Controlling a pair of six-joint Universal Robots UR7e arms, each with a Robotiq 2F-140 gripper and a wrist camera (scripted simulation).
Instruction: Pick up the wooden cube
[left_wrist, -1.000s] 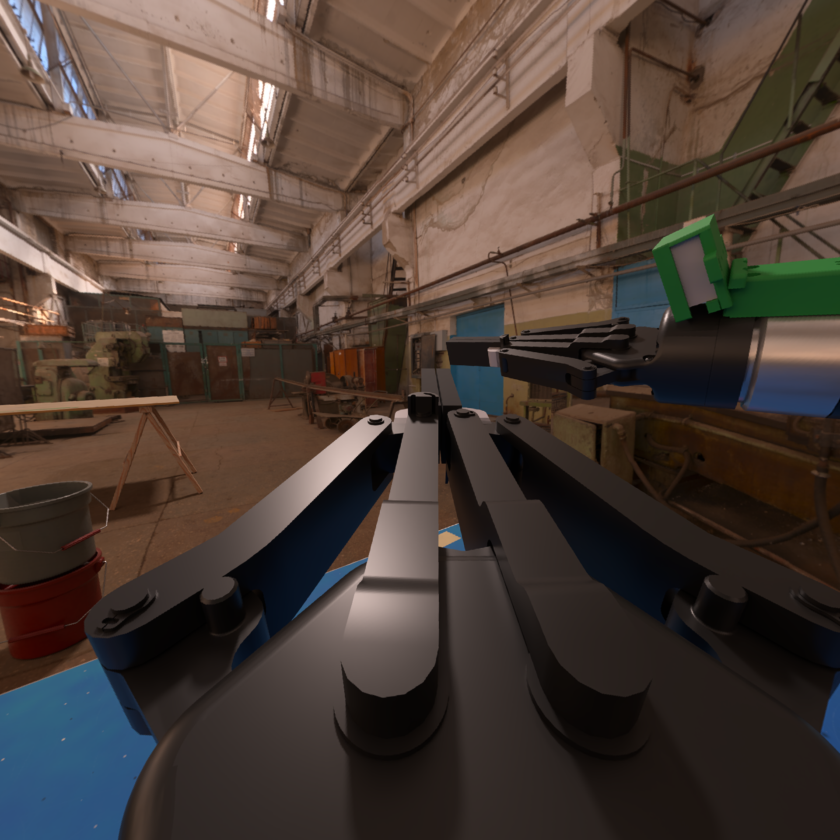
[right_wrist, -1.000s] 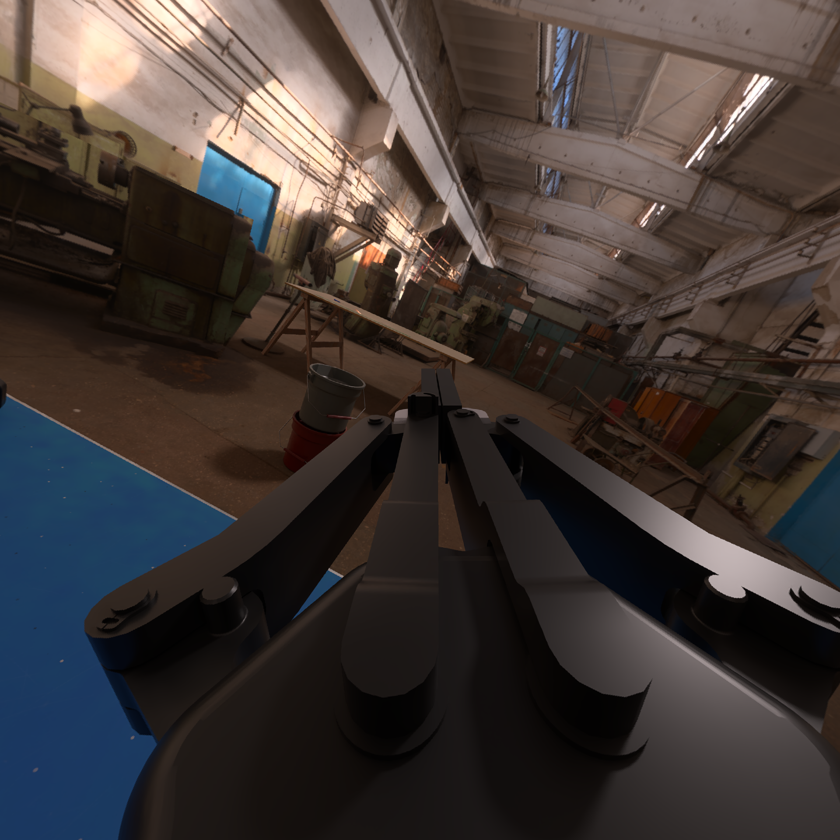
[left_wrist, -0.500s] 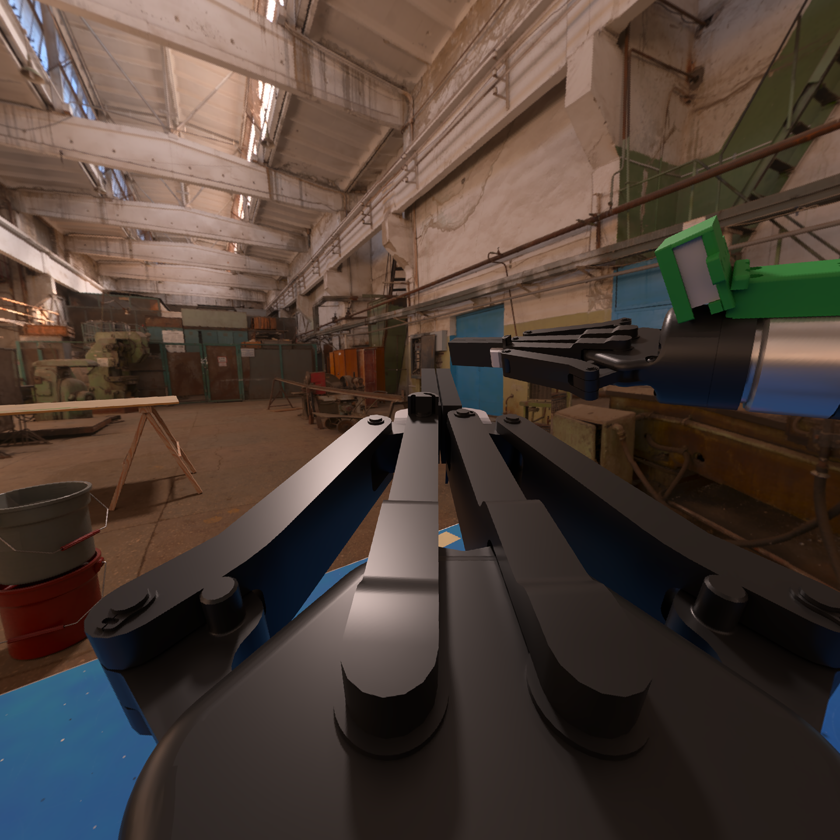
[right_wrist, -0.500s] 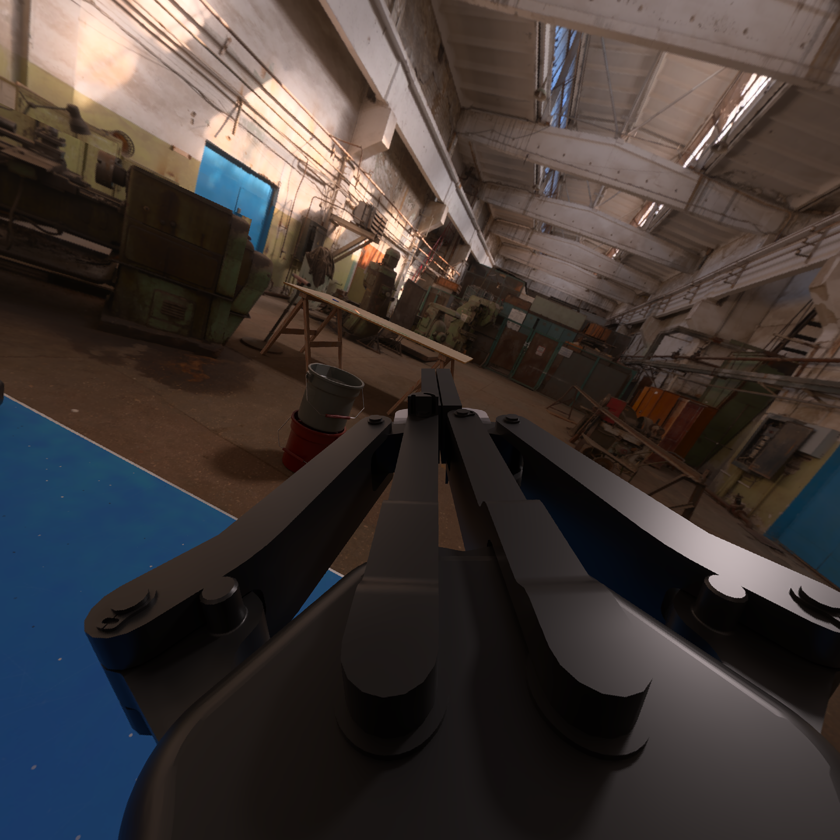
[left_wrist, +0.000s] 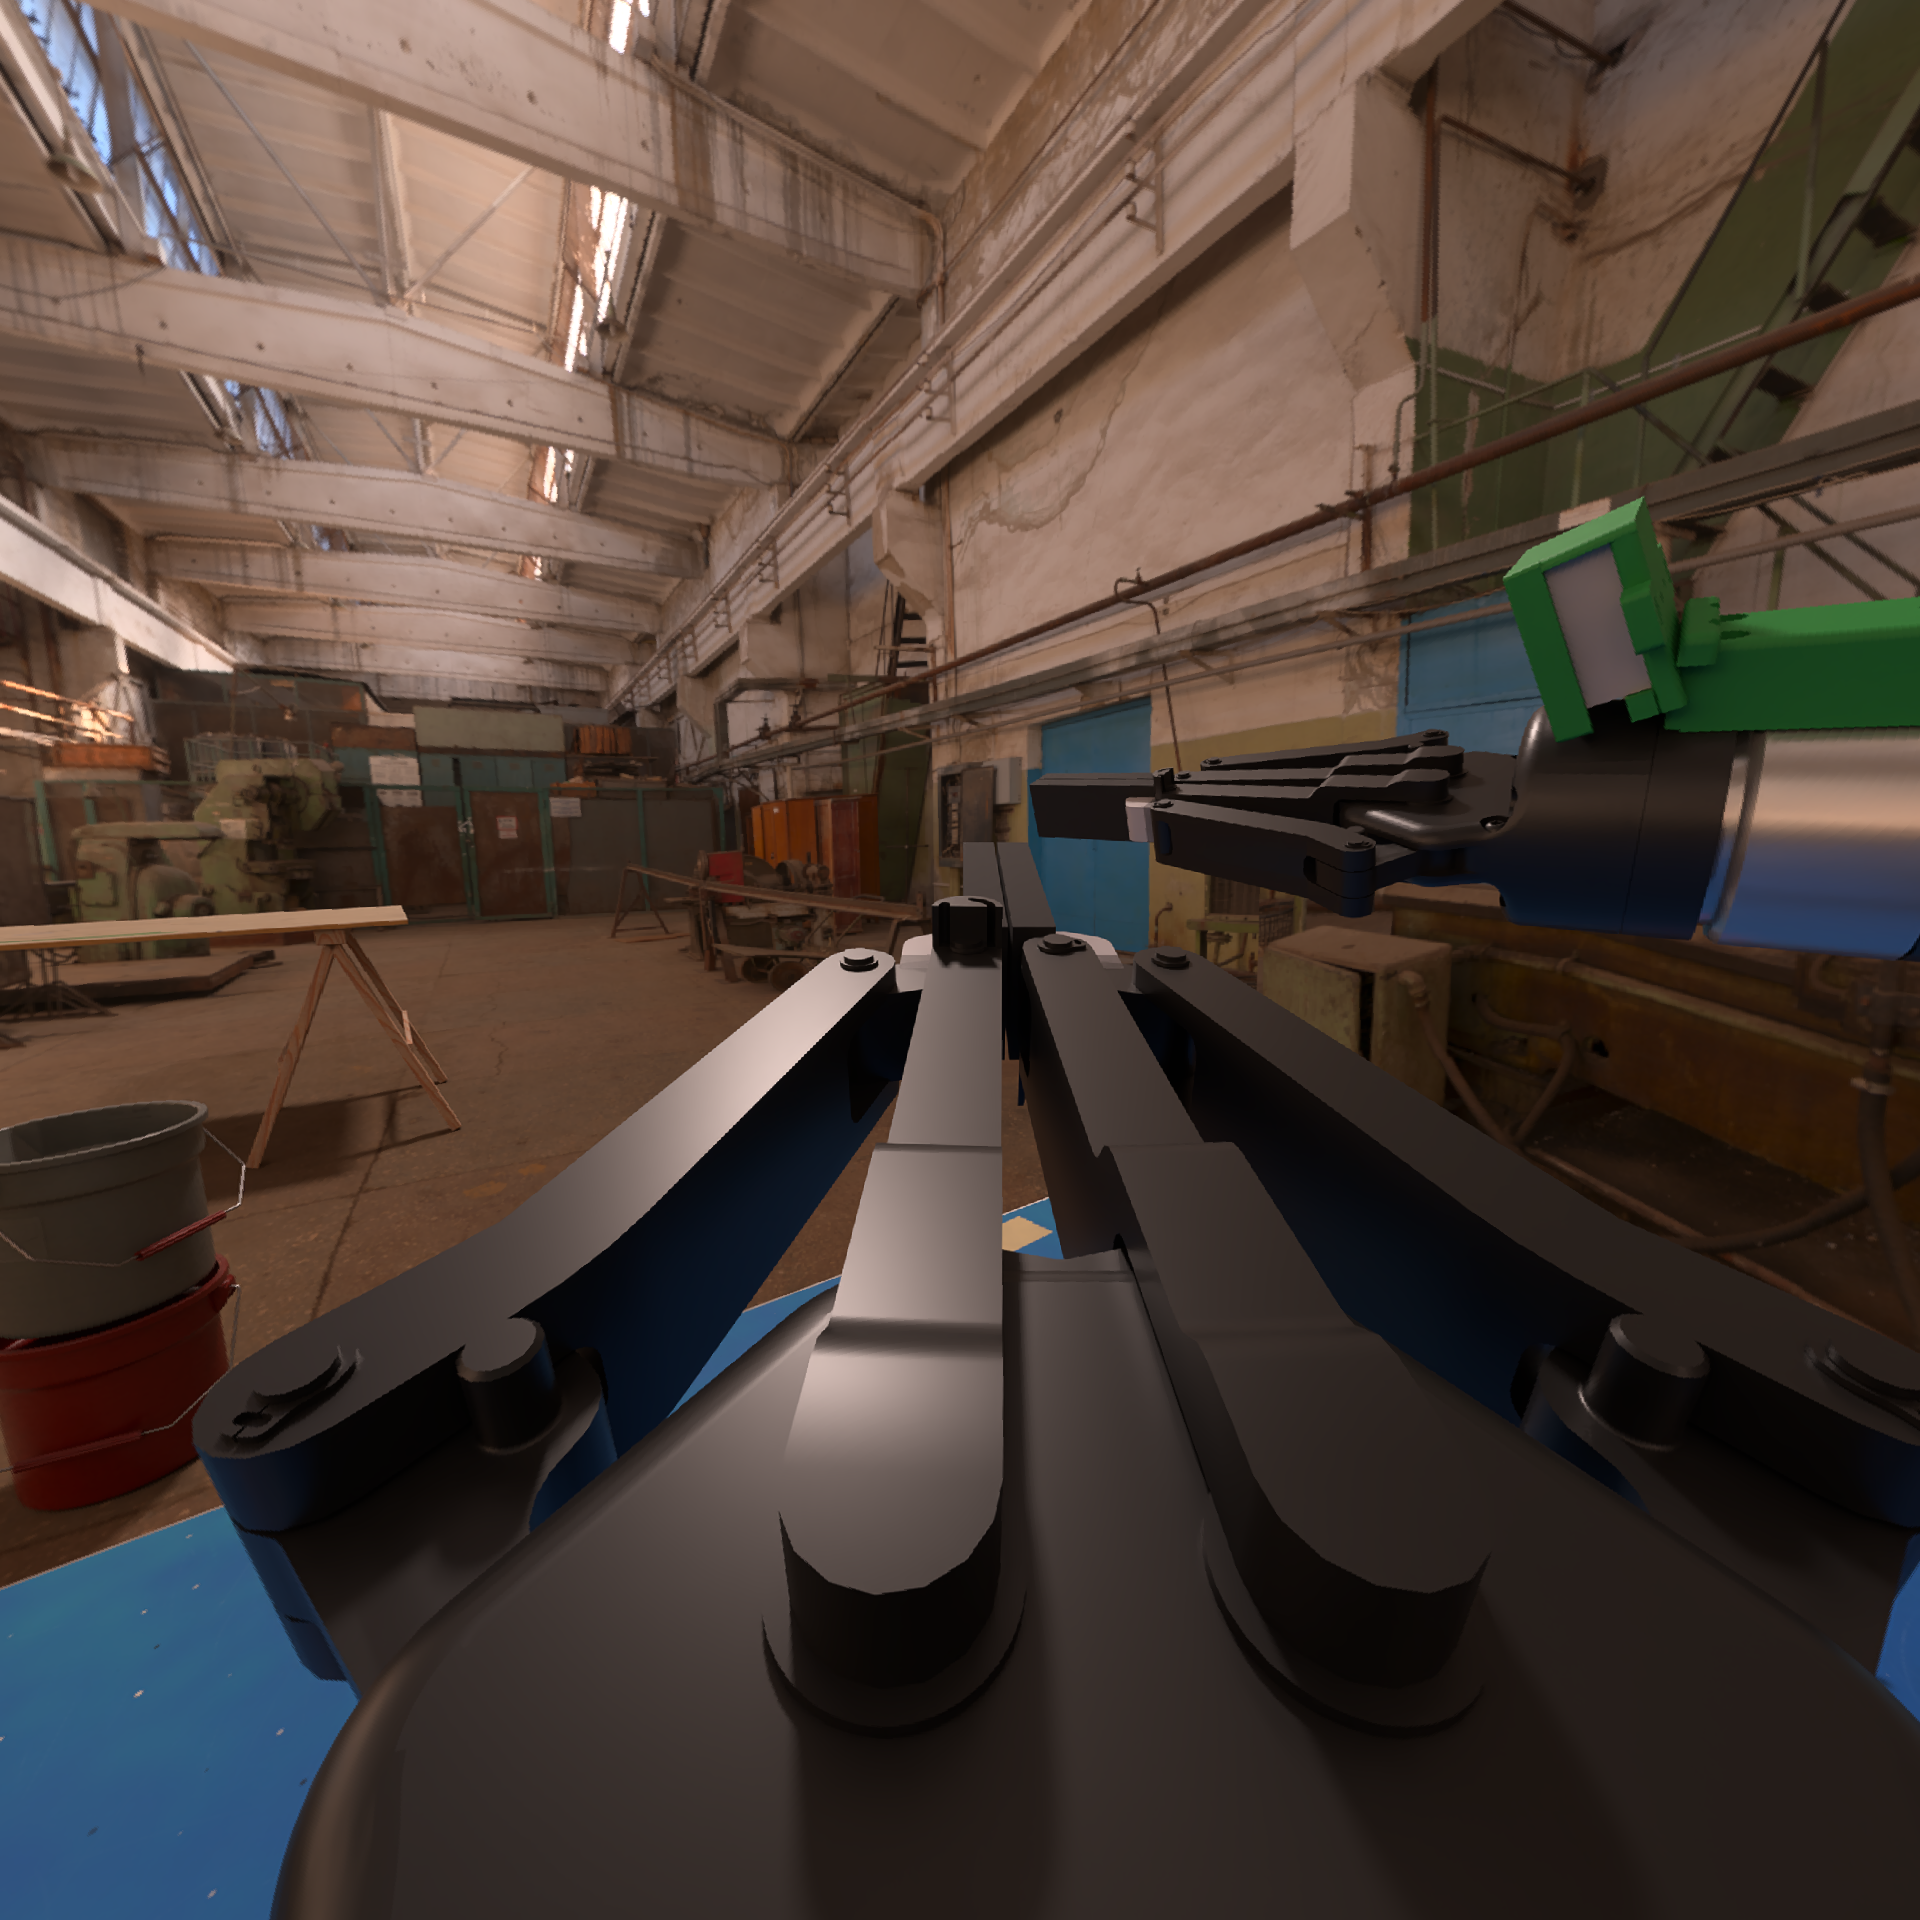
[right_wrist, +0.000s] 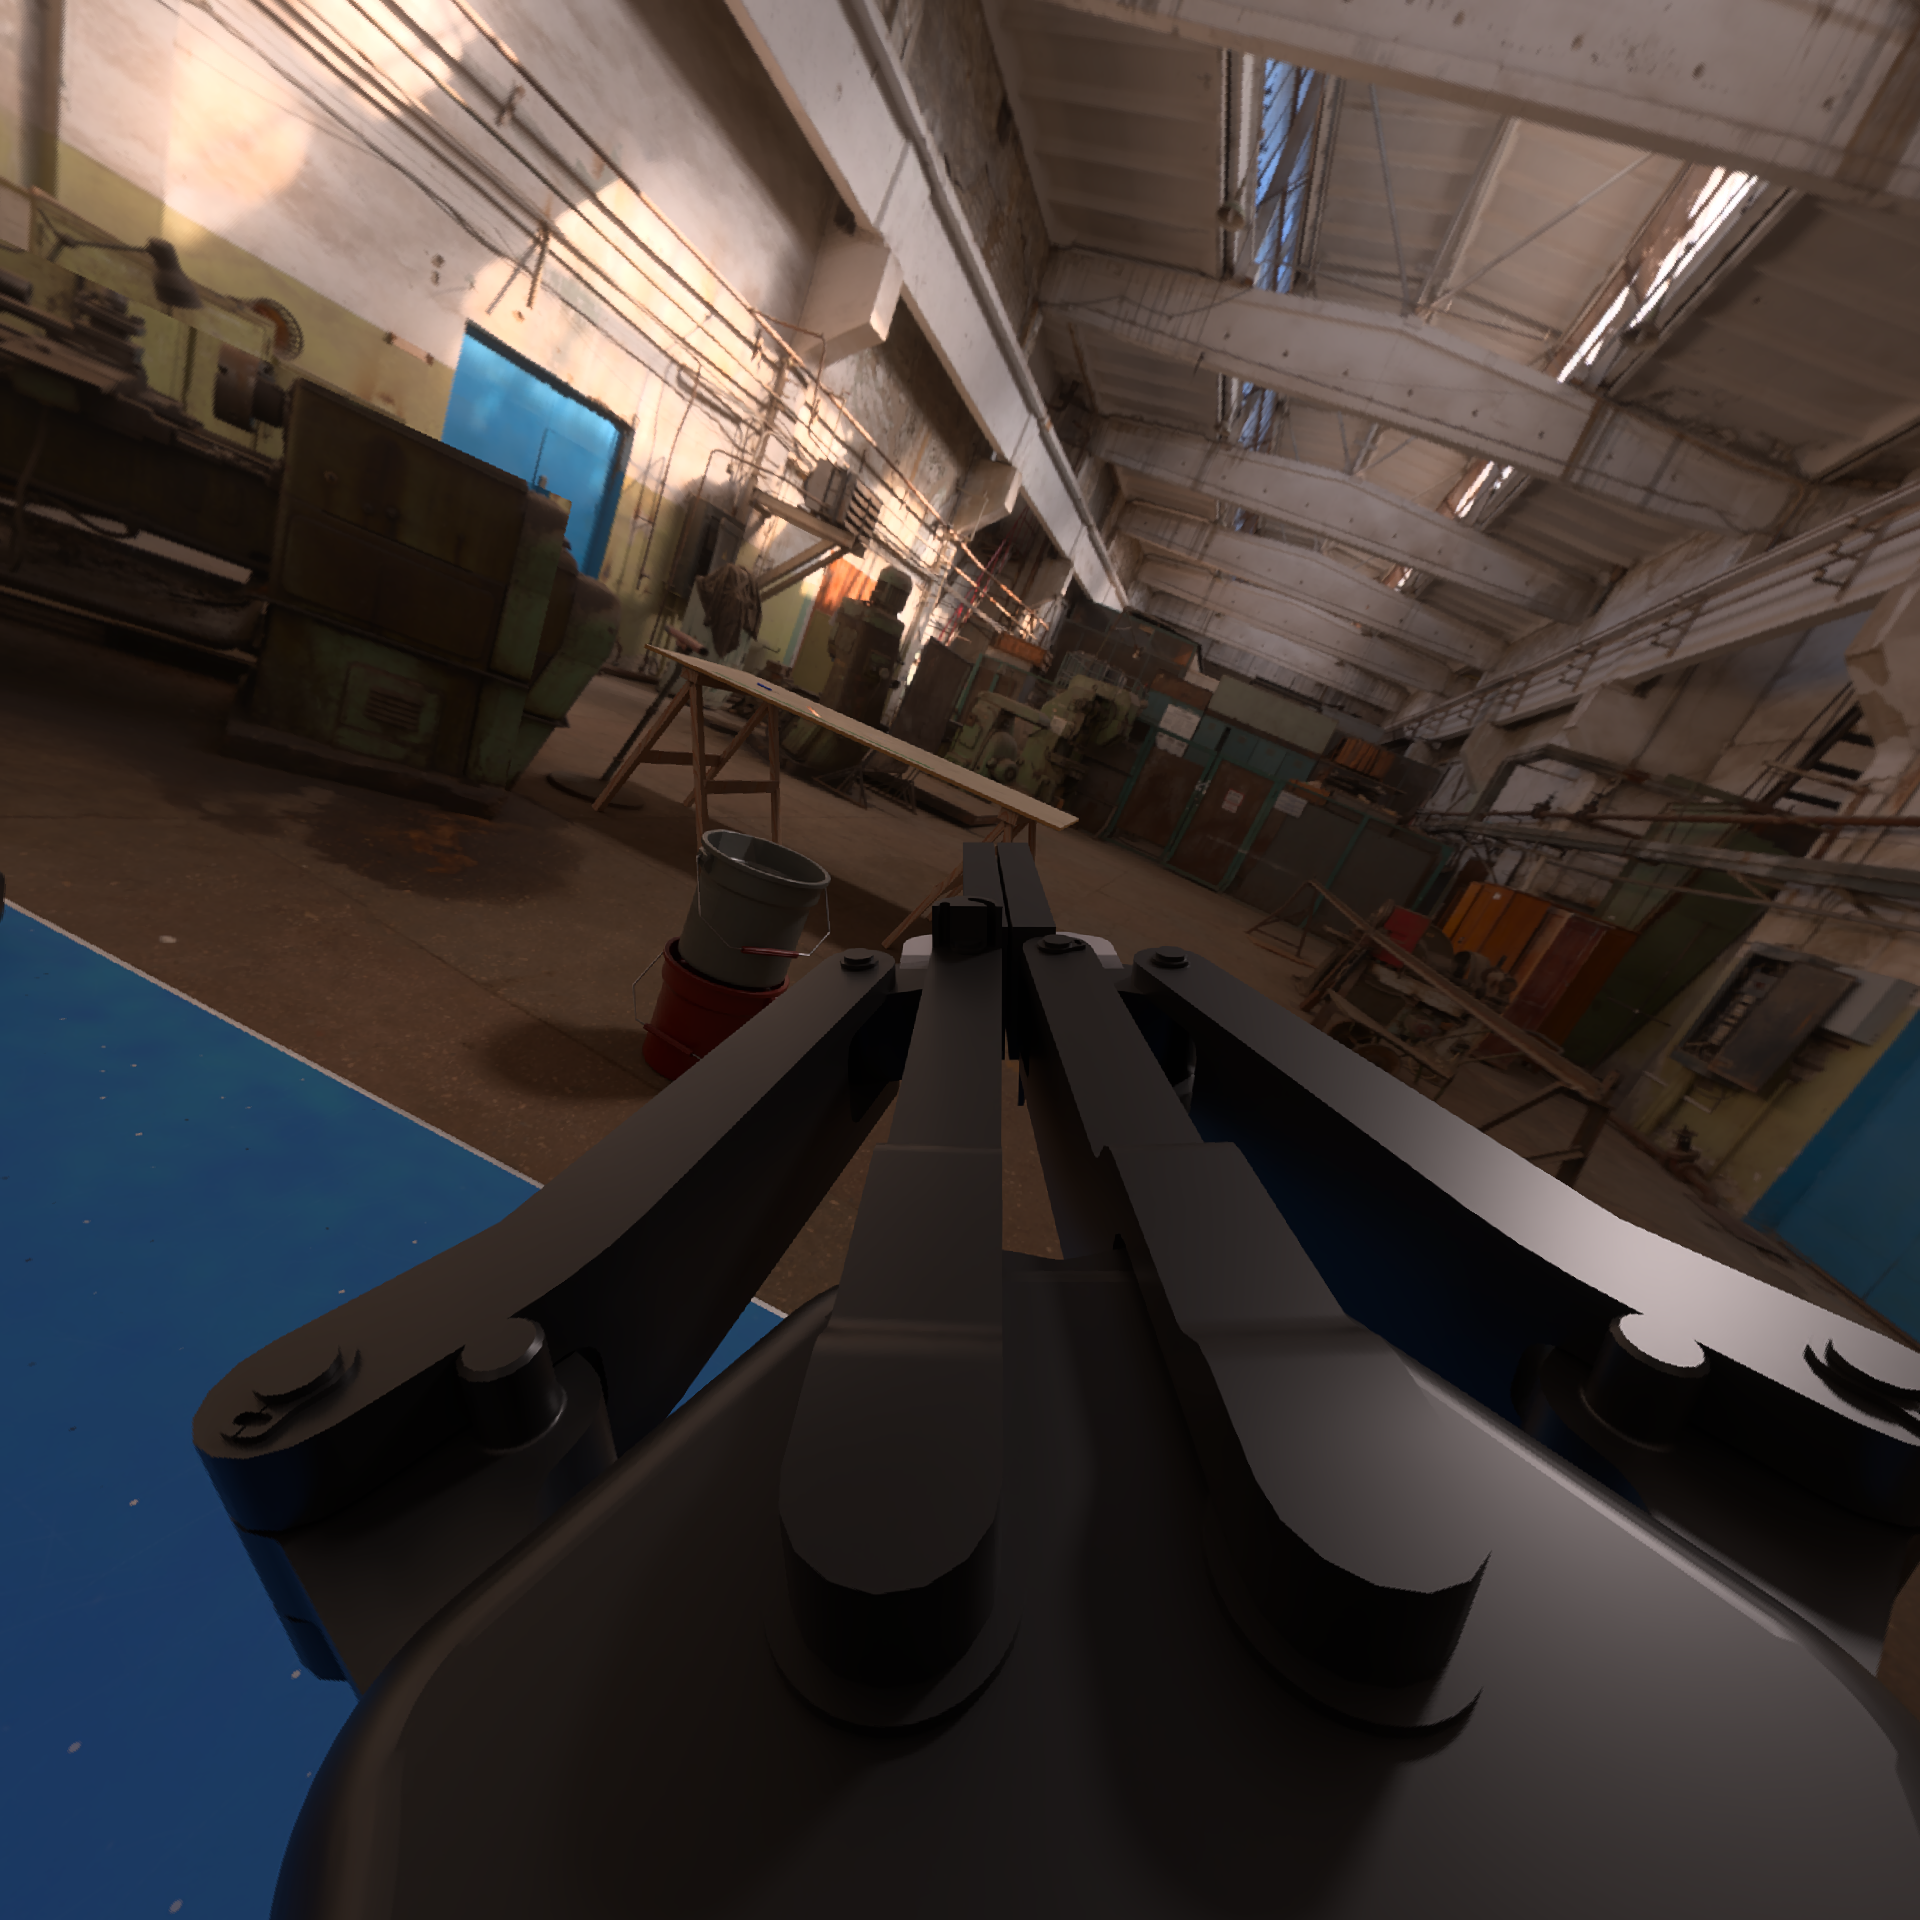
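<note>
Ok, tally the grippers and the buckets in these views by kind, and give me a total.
Grippers: 2, the left gripper and the right gripper, both shut and empty.
Buckets: 2, the grey bucket standing in the red bucket.
Total: 4.

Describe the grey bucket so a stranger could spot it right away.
Find the blue table; past its far edge, on the workshop floor before the wooden trestle, stand two nested buckets. The grey bucket sits atop the red bucket.
</note>
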